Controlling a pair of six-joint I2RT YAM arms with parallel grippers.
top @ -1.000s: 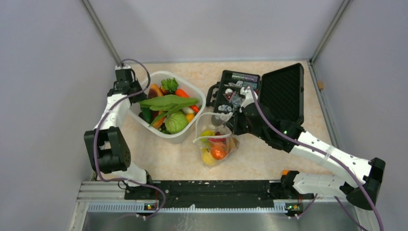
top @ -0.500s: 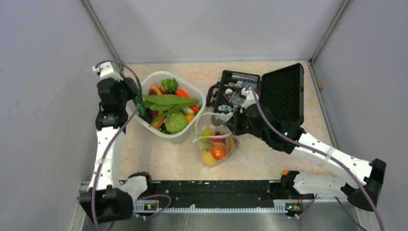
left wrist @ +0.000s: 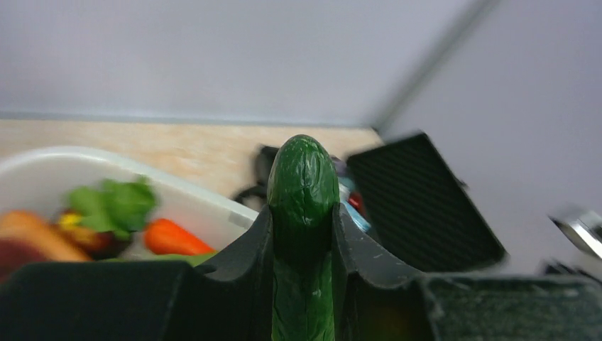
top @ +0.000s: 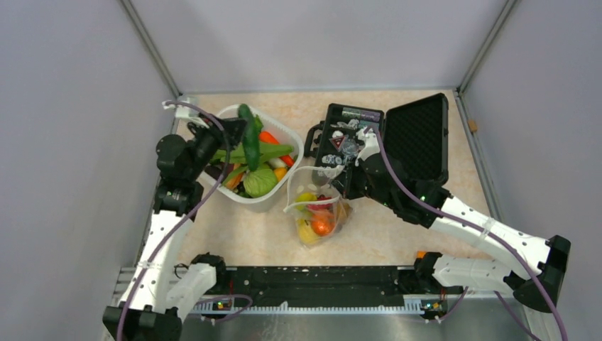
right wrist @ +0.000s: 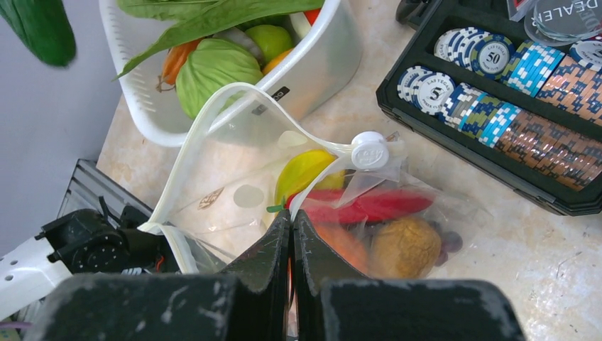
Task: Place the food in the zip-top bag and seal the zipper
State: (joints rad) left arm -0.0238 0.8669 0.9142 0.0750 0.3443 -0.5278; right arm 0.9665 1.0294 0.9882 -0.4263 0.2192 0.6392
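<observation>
The job is partly done. The clear, dot-printed zip-top bag (right wrist: 234, 185) lies on the bench (top: 248, 227) between the white plastic basket (top: 284, 131) and the open black hard case (top: 419, 135). It already holds a yellow toy lemon (right wrist: 305, 170), a red toy pepper (right wrist: 369, 206) and an orange toy tangerine (right wrist: 341, 241).

The right jaws are pinched tight on the bag's mouth edge, propping it open. The left jaws grip a dark green toy cucumber (left wrist: 303, 177), raised above the basket and not yet over the bag.

More food waits in the basket — long green leaves (right wrist: 206, 14) and a round green vegetable (right wrist: 216, 67) among it. The whitish press-strip zipper (right wrist: 280, 117) gapes open, so sealing is also left to do.
</observation>
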